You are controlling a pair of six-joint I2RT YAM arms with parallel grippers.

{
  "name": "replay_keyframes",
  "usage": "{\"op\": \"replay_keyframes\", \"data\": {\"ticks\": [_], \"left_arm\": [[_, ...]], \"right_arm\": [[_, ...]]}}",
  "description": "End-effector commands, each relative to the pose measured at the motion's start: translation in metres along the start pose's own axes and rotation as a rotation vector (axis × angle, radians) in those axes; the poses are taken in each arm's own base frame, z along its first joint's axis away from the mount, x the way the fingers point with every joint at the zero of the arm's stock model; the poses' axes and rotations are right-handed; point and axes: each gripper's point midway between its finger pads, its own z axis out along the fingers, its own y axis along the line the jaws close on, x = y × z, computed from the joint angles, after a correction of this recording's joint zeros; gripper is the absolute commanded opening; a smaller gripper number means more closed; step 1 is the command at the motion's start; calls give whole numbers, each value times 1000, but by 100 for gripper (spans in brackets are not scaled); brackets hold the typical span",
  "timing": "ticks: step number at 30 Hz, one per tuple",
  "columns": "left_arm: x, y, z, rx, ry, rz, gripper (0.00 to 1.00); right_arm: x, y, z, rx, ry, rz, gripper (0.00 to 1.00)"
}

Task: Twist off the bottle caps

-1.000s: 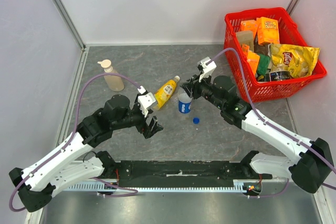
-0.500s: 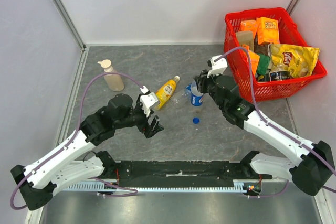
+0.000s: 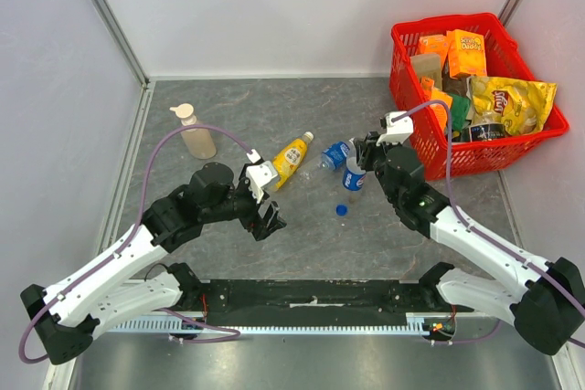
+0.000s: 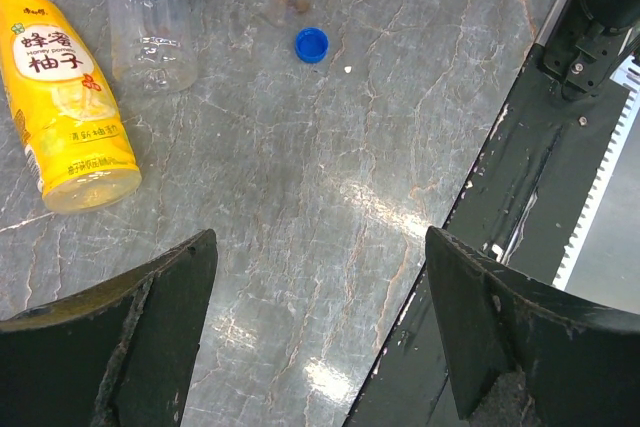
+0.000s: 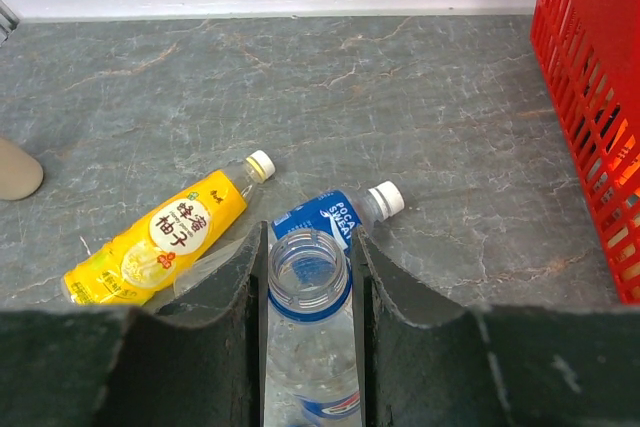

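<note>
My right gripper (image 3: 358,171) is shut on an uncapped clear bottle with a blue label (image 3: 355,177) and holds it upright; its open neck (image 5: 307,269) sits between my fingers (image 5: 232,292). Its blue cap (image 3: 341,210) lies loose on the table, and also shows in the left wrist view (image 4: 311,44). A second clear bottle with a blue label (image 3: 336,154) lies on its side just behind, white cap (image 5: 386,198) on. The yellow juice bottle (image 3: 289,160) lies to the left, white cap (image 5: 260,164) on. My left gripper (image 3: 266,218) is open and empty over bare table (image 4: 320,277).
A beige pump soap bottle (image 3: 195,131) stands at the back left. A red basket (image 3: 411,75) (image 5: 595,97) full of snack packs stands at the back right, its wall close to my right gripper. The black base rail (image 4: 530,167) runs along the near edge.
My right gripper has carried the open bottle to the right and slightly nearer. The lying clear bottle now shows behind it. The left arm has barely moved.
</note>
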Motion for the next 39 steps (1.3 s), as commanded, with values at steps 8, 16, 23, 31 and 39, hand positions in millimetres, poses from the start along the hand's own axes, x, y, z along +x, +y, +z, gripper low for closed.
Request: {"op": "replay_keyframes", "data": {"ticks": [8,16,23,31,39], "left_arm": [[-3,-3,-1,19,-10,21,89],[-3,-2,-1,12,-13,14,89],[-2,3,1,-15,-8,5,89],[-1,22,-2,-136,-10,-47,89],[2,37,9,-220,28,-98,89]], "right_arm": [[2,8,-3,-57,-12,14,36],[-11,14,-11,-102,-47,39,71],[-28,24,-13,-137,-49,69,98],[-66,45,-24,-228,-70,91,98],[-92,48,-41,-263,-123,125,98]]}}
